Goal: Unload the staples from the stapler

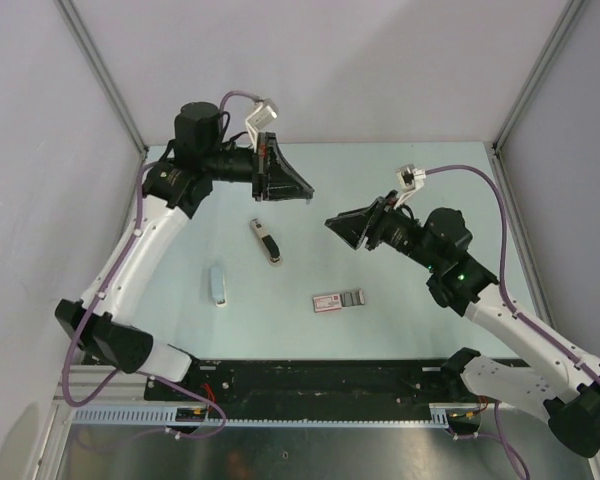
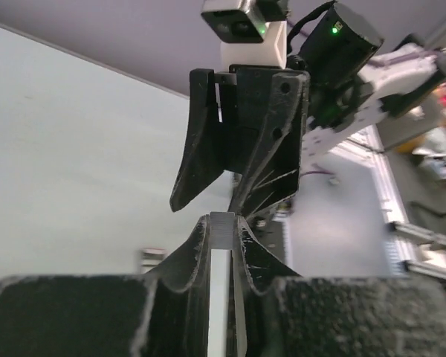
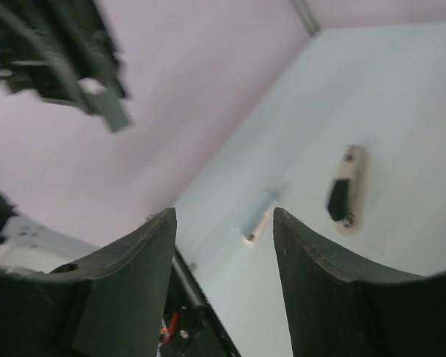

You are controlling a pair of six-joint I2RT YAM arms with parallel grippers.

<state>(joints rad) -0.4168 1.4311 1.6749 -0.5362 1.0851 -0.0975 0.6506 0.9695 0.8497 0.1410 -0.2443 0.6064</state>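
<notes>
Left gripper (image 2: 223, 223): closed on a thin grey strip (image 2: 221, 260), which is pinched edge-on between the fingertips and carried above the table (image 1: 410, 320).
Grey strip: flat and pale. Whether it is a row of staples or a metal part of the stapler cannot be told.
Right gripper (image 3: 223, 216): open, with nothing between its fingers. It is raised, faces the left gripper tip to tip, and is near it but apart.
Stapler (image 1: 330, 302): the dark-and-beige oblong object lying flat mid-table, well apart from both tools. No gripper is touching it.
Grey blocks (image 1: 353, 297): at the right end of a small red-and-white box, touching it or just beside it. They are taken to be staples.
Other items: a pale oblong object (image 1: 218, 285) lies to the stapler's front left.
Step in hand: judged to be removal, with a piece drawn clear and held aloft.
Next move: the strip would need to be handed over to the right gripper. The stapler would then need checking for blocks left inside, and a steady pinch would be called for on so small a body.
</notes>
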